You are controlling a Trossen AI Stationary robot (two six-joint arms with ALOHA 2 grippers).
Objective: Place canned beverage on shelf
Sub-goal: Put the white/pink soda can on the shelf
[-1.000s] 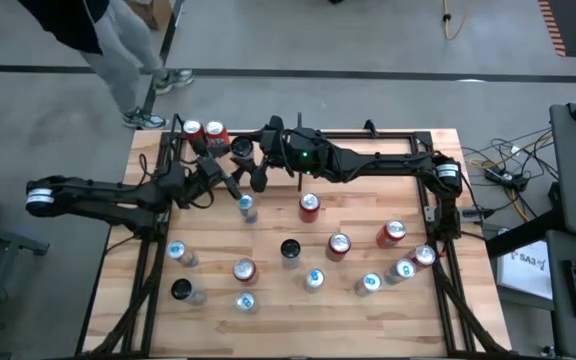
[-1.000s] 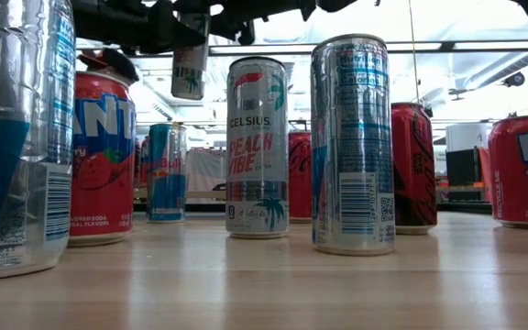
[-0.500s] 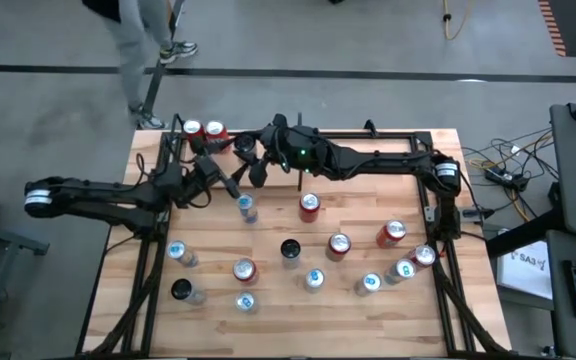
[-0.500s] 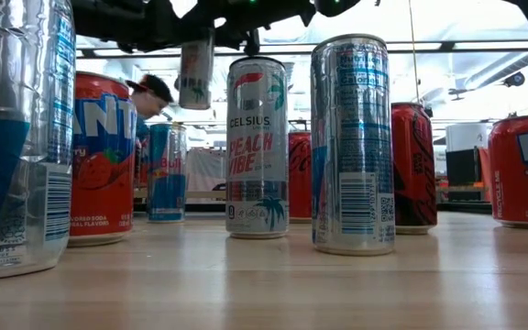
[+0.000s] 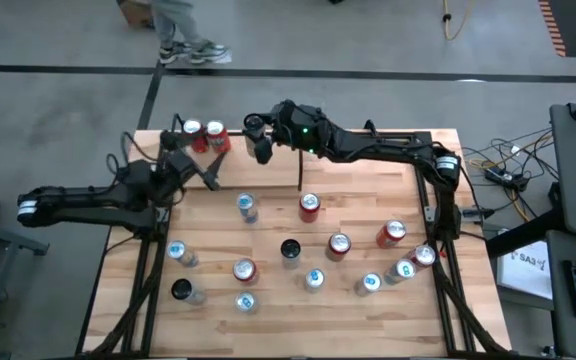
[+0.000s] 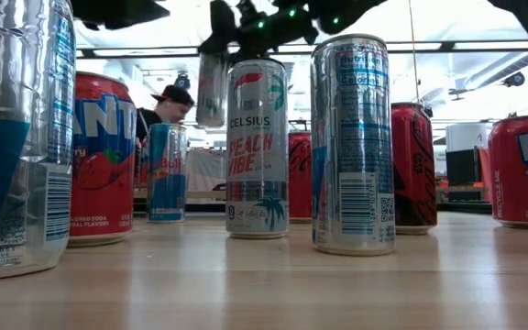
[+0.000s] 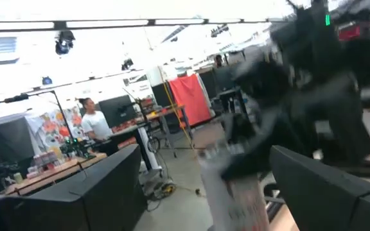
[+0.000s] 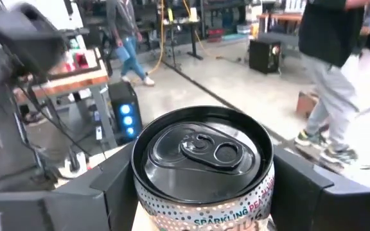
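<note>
The left gripper (image 5: 190,163) stood wide open and empty, well to the left of the can (image 5: 261,147). The right gripper (image 5: 259,138) had its fingers clamped on the can's sides, holding it upright in the air. The carry step seemed to be in hand. The shelf (image 5: 184,150), with two red cans (image 5: 203,131) on it, lay beneath the right gripper. Next, that gripper would need to shift left and lower the can beside them.

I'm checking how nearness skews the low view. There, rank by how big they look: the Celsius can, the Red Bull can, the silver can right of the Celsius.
1. Silver can, largest, since it stands nearer the camera.
2. Celsius can.
3. Red Bull can, smallest, standing farther back.
</note>
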